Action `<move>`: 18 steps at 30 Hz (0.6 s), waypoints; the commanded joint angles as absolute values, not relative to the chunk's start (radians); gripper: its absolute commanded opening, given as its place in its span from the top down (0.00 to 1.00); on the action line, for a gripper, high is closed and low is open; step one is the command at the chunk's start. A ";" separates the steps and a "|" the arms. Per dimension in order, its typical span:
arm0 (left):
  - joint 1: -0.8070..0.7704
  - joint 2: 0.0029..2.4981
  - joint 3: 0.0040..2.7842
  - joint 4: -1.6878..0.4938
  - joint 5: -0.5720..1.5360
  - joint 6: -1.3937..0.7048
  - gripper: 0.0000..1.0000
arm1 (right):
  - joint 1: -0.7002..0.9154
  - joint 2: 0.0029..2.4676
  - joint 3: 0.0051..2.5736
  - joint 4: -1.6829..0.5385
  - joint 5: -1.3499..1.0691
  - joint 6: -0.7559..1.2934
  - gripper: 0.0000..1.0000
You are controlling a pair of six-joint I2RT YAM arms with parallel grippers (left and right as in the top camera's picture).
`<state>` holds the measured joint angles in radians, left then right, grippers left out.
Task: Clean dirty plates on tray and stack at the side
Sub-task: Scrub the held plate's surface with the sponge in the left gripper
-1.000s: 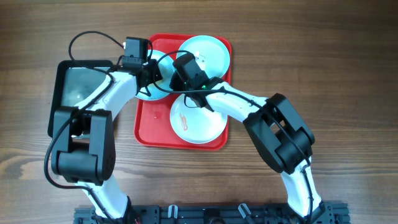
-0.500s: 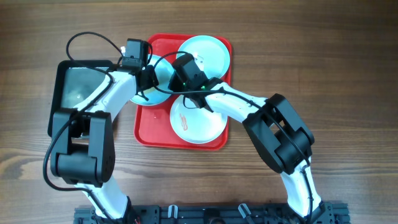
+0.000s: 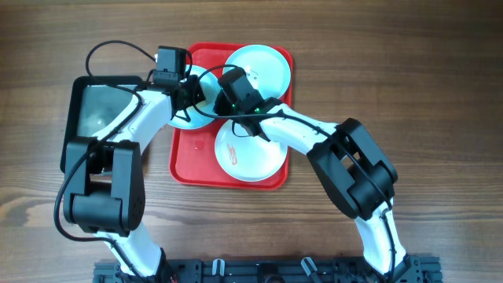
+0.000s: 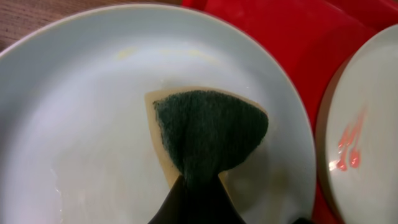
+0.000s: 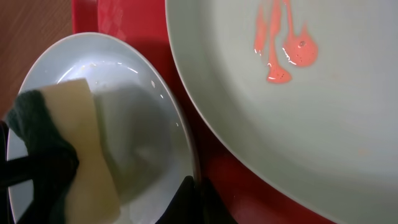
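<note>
**Sponge on the left plate, both claws closed**

At the far left, a black tray [image 3: 98, 110] with a shiny base sits on the wood, just beside the red tray [image 3: 192, 161]. The left gripper [image 4: 198, 198] is pressed together on a sponge [image 4: 208, 127], yellow with a dark green scouring face. The sponge lies flat on the inside of a turquoise plate [image 4: 81, 124]. This plate sits at the red tray's left rim, with bare wood showing beyond its far edge.

The right gripper [image 5: 194, 198] has its tips drawn together on that same plate's rim, on the side facing the white plate [image 5: 348, 124]. The white plate lies just beside it on the red tray and carries a red sauce smear [image 5: 280, 46]. A second turquoise plate [image 3: 267, 67] rests in the red tray's far right corner.
</note>
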<state>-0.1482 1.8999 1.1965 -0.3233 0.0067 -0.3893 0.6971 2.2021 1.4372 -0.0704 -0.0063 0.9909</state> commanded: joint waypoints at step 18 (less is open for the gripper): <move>-0.130 1.975 1.189 -0.343 -0.163 -0.396 0.96 | 0.696 2.222 1.460 -0.070 0.000 1.012 0.96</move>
